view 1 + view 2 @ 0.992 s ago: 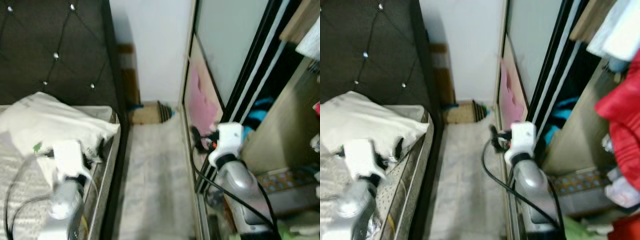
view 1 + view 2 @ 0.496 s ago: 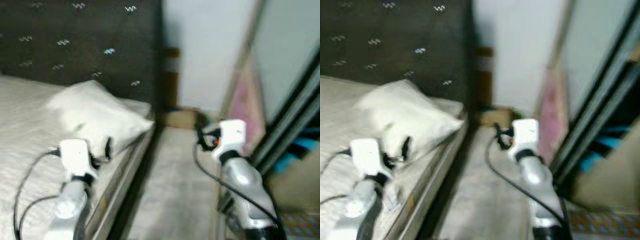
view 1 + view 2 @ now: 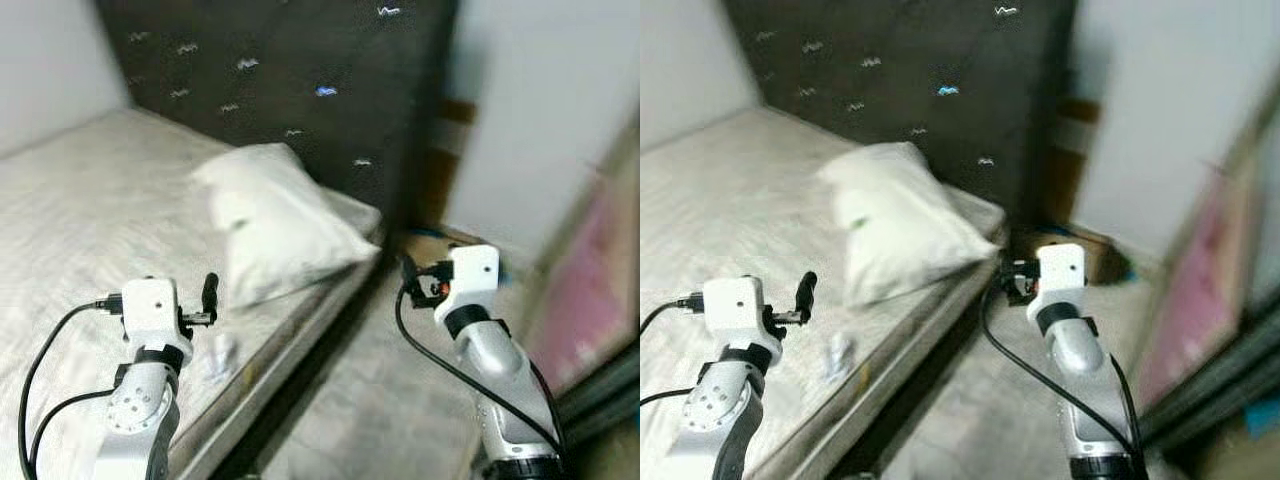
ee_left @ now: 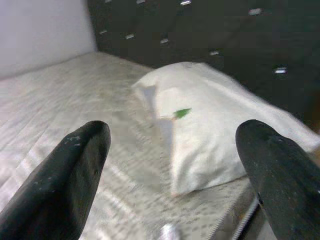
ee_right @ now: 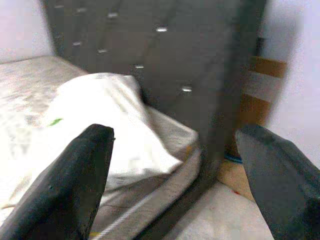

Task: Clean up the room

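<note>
A white pillow (image 3: 275, 225) lies at the head of a bed (image 3: 90, 190) with a pale patterned mattress, against a dark tufted headboard (image 3: 300, 80). A small pale crumpled thing (image 3: 220, 352) rests on the mattress near its side edge. My left gripper (image 3: 205, 300) hovers over that edge, short of the pillow, open and empty; in the left wrist view its fingers (image 4: 70, 170) stand wide apart with the pillow (image 4: 210, 130) between them. My right gripper (image 3: 410, 275) is raised over the floor beside the bed, also open and empty, facing the pillow (image 5: 100, 125) and the headboard.
A narrow strip of pale floor (image 3: 380, 400) runs between the bed and a pink panel (image 3: 590, 300) on the right. A cardboard box (image 3: 440, 245) sits on the floor by the headboard's corner, below a white wall. The picture is blurred.
The whole view has swung to the left: the bed and pillow have slid to the middle and the wardrobe has slid towards the right edge. Both arms hold the same pose.
</note>
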{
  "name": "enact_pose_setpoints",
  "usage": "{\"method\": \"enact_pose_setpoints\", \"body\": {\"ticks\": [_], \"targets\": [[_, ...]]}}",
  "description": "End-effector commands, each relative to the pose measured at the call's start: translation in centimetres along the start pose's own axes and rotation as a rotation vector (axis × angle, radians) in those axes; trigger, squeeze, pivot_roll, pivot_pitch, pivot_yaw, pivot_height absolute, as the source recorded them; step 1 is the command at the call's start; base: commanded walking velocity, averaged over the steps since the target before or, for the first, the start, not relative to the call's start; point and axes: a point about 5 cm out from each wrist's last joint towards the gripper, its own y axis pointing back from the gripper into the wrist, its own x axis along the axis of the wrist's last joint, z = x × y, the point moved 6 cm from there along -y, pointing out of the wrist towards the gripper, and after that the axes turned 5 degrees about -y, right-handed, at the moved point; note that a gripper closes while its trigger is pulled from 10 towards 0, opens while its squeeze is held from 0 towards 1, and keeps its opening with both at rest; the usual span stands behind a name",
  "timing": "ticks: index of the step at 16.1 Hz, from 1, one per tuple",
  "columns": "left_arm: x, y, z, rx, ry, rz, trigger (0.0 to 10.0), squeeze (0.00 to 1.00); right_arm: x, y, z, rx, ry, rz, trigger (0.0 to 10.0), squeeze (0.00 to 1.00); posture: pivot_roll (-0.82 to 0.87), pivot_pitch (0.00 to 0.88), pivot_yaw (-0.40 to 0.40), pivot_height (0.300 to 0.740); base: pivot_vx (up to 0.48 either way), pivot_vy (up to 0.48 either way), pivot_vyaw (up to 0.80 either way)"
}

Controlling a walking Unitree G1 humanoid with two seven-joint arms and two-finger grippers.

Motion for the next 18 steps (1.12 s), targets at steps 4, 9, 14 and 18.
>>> {"method": "enact_pose_setpoints", "body": {"ticks": [4, 9, 14, 18], "targets": [[1.7, -0.2, 0.2, -0.029, -0.038, 0.091, 10.0, 0.00, 0.5, -0.7, -1.0, 0.029, -0.007, 0.014, 10.0, 0.00, -0.01, 0.000, -0.024, 0.740, 0.000, 0.000, 0.80], [1.3, 0.1, -0.5, 0.020, 0.047, 0.068, 10.0, 0.00, 0.5, -0.6, -1.0, 0.029, -0.010, 0.015, 10.0, 0.00, -0.01, 0.000, -0.023, 0.740, 0.000, 0.000, 0.80], [1.3, 0.2, 0.3, -0.010, 0.031, 0.078, 10.0, 0.00, 0.5, -0.6, -0.9, 0.024, -0.004, 0.017, 10.0, 0.00, -0.02, 0.000, -0.025, 0.740, 0.000, 0.000, 0.80], [1.3, 0.2, 0.3, -0.011, 0.040, 0.078, 10.0, 0.00, 0.5, -0.6, -1.0, 0.034, -0.001, 0.018, 10.0, 0.00, -0.02, 0.000, -0.028, 0.740, 0.000, 0.000, 0.80]]}}
